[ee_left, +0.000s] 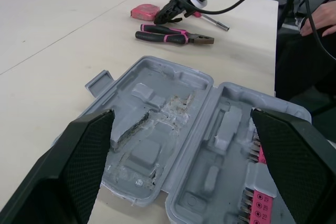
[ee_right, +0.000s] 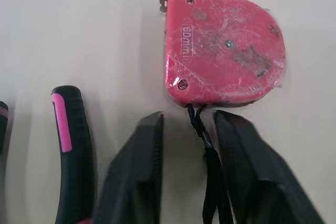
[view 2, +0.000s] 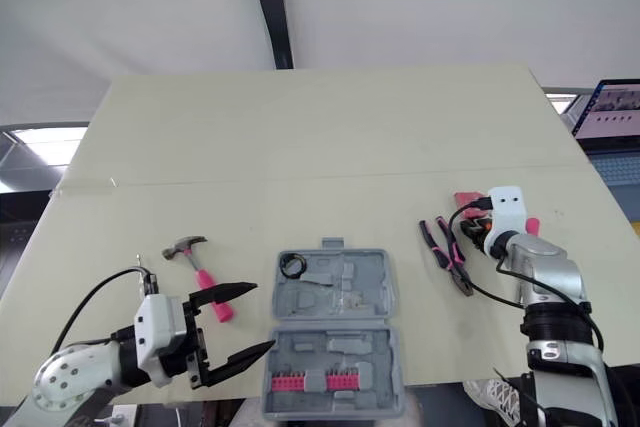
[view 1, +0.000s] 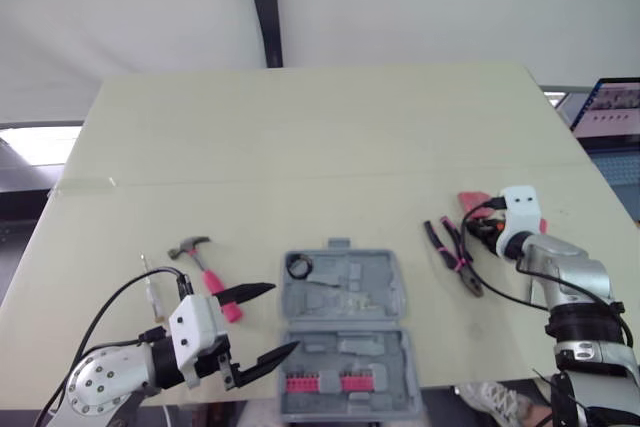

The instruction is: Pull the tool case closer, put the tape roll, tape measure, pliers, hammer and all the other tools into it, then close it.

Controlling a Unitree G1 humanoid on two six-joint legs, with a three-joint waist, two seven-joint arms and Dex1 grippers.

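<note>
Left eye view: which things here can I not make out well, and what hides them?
Tape measure: partly hidden behind the black fingers and cable of the right gripper.
Small tool left of the hammer: too small to name, crossed by a cable.
Bits in the pink holder of the tool case: too small to tell apart.

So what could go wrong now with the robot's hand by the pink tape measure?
1. The right gripper straddles the thin black strap of the pink tape measure, not its body; shutting here may grab only strap, so it dangles.
2. The open grey plastic tool case seems to overhang the near edge of the table; the open left gripper beside it might knock it off.
</note>
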